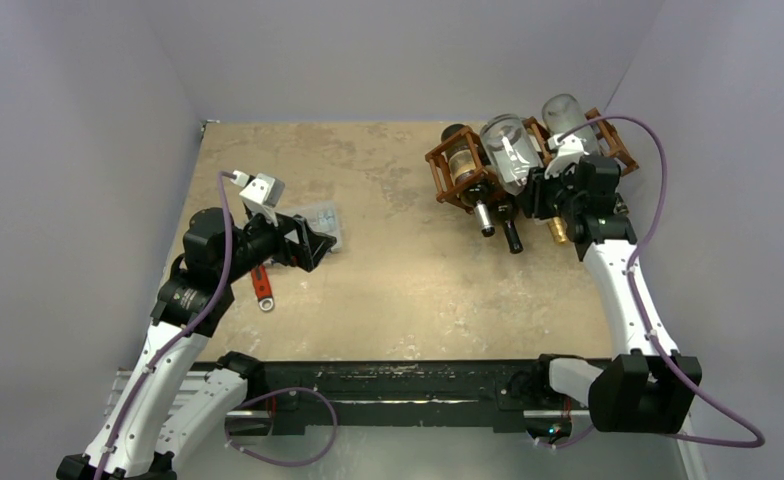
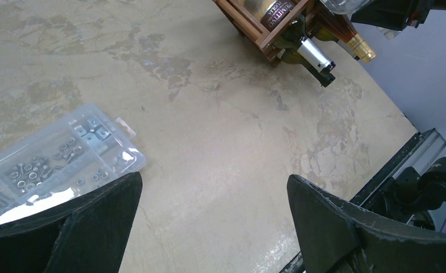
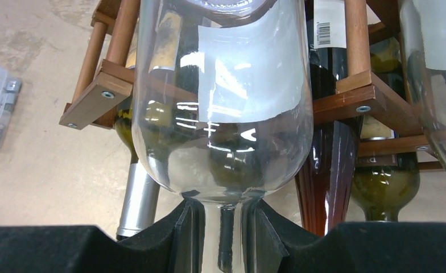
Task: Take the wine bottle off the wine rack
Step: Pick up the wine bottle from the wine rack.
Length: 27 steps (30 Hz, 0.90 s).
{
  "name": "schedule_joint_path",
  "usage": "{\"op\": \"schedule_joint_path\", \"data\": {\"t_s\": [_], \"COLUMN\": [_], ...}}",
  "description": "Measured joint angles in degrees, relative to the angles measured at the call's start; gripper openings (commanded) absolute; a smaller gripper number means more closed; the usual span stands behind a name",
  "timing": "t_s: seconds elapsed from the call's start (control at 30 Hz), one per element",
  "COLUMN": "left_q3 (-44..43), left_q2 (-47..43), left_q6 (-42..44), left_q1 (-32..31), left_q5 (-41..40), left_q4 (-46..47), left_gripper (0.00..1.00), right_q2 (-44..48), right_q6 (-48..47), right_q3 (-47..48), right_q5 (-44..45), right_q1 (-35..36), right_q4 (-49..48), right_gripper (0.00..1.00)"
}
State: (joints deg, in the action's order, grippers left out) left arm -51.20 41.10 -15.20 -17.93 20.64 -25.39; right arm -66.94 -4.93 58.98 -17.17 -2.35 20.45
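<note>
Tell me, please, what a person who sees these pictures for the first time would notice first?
The eye goes first to the clear wine bottle resting on top of the reddish-brown wine rack at the far right of the table, its neck clamped between the right fingers. Below it, darker bottles fill the cells. At the left, the left fingers stand wide open by a clear plastic box of small hardware.

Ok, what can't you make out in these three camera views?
- Right wrist: mouth of the clear glass wine bottle, cut off by the bottom edge, below the right gripper.
- Top external: its neck, hidden by the right arm.
- Left wrist: the clear plastic compartment box, cut by the left edge and the left gripper's finger.
</note>
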Motion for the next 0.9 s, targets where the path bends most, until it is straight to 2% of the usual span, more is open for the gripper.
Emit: {"op": "schedule_joint_path", "data": {"t_s": [0.9], "left_q3": [0.00], "left_q2": [0.02], "left_q6": [0.00], "left_q1": [0.20], "left_q5": [-0.02], "left_q4": [0.00], "left_gripper": [1.00], "right_q2": [3.52], "right_q6": [1.22], "right_q3": [-0.20], "right_q5": [-12.02], "right_q1": [-1.97], "right_q4": [1.49], "right_gripper": [0.00]}}
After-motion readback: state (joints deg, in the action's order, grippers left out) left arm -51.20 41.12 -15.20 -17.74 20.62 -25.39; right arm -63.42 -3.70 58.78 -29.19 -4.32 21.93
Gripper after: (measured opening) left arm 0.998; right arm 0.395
